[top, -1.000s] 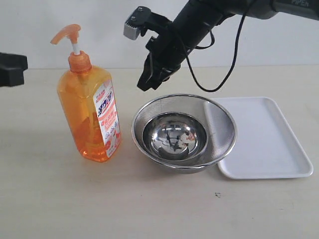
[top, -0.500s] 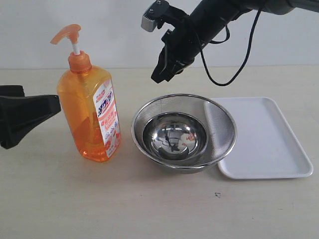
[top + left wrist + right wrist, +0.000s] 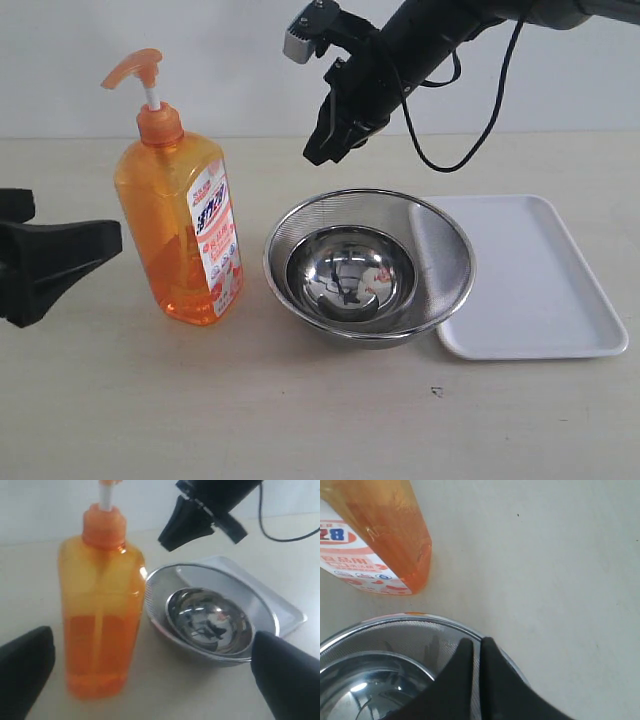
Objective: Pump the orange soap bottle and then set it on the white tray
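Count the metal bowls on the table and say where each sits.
2. A wide mesh bowl stands between the orange soap bottle and the white tray, its rim covering one tray edge. A smaller shiny bowl sits nested inside it. None appears hidden.

left gripper point(image 3: 70, 222): cut off at exterior view's 9 o'clock edge | white tray point(image 3: 540, 270): 9 o'clock rim hidden behind mesh bowl point(image 3: 442, 258) | orange soap bottle point(image 3: 180, 230): label print unreadable

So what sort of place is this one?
Likely a lab test bench, not a real kitchen: bare beige tabletop, blank white wall, and a tall translucent orange soap bottle staged beside a round steel mesh bowl.
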Controlling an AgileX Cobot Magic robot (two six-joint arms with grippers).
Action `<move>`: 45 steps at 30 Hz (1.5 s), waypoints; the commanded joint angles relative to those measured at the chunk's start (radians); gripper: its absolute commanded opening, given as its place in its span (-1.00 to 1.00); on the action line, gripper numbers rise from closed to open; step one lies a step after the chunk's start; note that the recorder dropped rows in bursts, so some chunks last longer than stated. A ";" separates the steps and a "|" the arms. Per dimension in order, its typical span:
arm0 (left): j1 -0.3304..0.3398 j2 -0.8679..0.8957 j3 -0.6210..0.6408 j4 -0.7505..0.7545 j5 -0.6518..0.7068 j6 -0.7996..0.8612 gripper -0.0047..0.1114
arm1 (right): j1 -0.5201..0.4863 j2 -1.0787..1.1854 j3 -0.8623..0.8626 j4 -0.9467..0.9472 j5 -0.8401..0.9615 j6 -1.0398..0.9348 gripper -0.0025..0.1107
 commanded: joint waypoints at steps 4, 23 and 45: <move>-0.002 0.029 0.075 -0.040 -0.020 0.199 0.95 | -0.003 -0.015 -0.005 0.002 -0.063 -0.002 -0.96; -0.002 0.450 -0.159 -0.040 0.029 0.252 0.95 | -0.003 -0.015 -0.005 0.002 -0.084 -0.002 -0.96; -0.072 0.683 -0.357 -0.040 0.107 0.286 0.95 | -0.003 -0.015 -0.005 0.056 -0.074 -0.015 -0.96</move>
